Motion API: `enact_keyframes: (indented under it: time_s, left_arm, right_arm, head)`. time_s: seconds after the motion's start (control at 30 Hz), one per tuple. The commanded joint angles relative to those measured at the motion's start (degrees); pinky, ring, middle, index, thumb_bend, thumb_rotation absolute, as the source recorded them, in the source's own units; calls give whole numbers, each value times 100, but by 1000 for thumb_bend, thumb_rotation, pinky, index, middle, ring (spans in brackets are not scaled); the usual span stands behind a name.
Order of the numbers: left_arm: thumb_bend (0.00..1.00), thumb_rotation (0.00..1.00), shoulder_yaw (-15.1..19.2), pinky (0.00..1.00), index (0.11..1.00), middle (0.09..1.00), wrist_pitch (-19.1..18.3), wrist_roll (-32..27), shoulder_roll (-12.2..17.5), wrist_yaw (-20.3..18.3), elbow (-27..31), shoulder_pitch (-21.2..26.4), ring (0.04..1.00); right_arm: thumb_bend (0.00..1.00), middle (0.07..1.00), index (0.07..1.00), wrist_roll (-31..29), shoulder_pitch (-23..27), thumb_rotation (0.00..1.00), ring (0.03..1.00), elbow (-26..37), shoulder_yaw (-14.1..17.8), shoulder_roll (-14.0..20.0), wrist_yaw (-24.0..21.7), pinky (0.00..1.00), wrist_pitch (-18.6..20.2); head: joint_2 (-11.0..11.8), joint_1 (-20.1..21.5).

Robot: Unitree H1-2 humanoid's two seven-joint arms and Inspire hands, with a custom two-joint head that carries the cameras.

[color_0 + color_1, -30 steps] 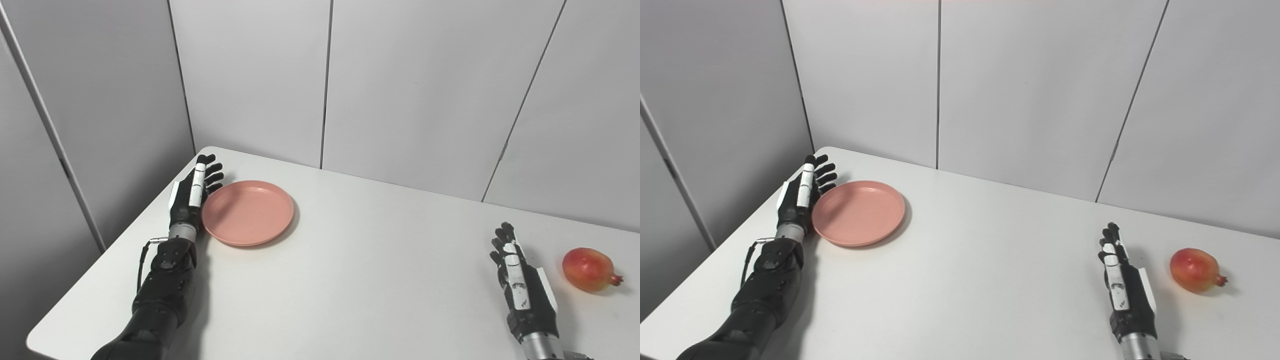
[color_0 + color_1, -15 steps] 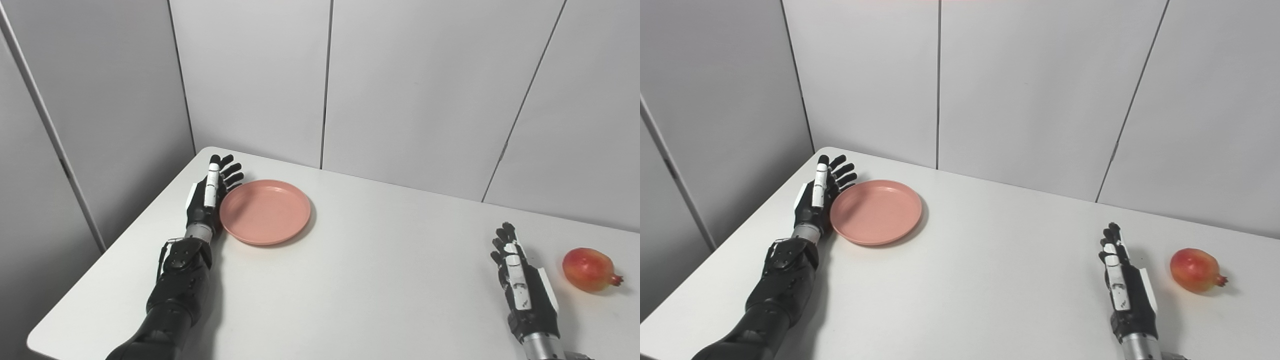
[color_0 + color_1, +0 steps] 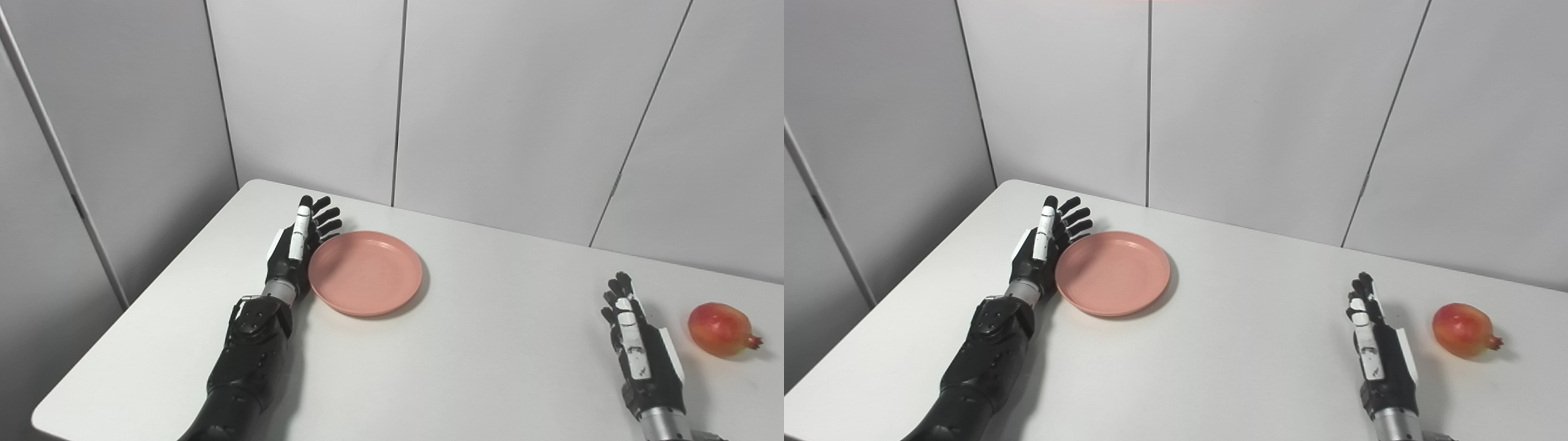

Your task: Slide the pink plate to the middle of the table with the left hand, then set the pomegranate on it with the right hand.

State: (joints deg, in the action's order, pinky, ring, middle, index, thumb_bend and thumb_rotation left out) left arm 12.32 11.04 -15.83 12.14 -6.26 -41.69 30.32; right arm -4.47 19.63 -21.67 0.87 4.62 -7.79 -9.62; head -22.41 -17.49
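Both hands open: left hand point(image 3: 294, 254) against pink plate point(image 3: 365, 272) (white table point(image 3: 465, 367), grey panels point(image 3: 508, 104)), right hand point(image 3: 643, 358) idle

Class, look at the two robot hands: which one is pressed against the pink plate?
The left robot hand: its open fingers lie along the pink plate rim. The right robot hand rests open, apart from both plate and pomegranate.

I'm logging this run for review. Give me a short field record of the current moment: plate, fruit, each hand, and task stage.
plate: pink plate, empty, flat on the white table, left of centre
fruit: pomegranate, on the table near its right side
left hand: left hand, open, fingers straight, edge against the plate's left rim
right hand: right hand, open, holding nothing, left of the pomegranate and apart from it
stage: plate not yet at the middle; pomegranate not picked up
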Motion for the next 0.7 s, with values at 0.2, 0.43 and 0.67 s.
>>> enact_keyframes:
  time_s: [0.2,0.43,0.67]
  left_arm:
    - [681,1000,-180,805,849,850,-132,119,-177,-37,371,173,842]
    - [692,1000,-350,817,865,855,-220,282,-315,-18,566,70,848]
    - [681,1000,-443,861,888,886,-469,239,-442,-76,820,-68,882]
  right_arm:
    - [541,1000,1000,119,0,973,1000,-4,-28,-2,86,1000,-91]
    - [548,1000,1000,161,-10,939,1000,17,-44,-59,137,1000,-93]
    - [564,1000,1000,250,-23,917,1000,122,-73,-167,278,1000,127]
  head:
    - [-48,61]
    - [-168,409]
    - [-280,835]
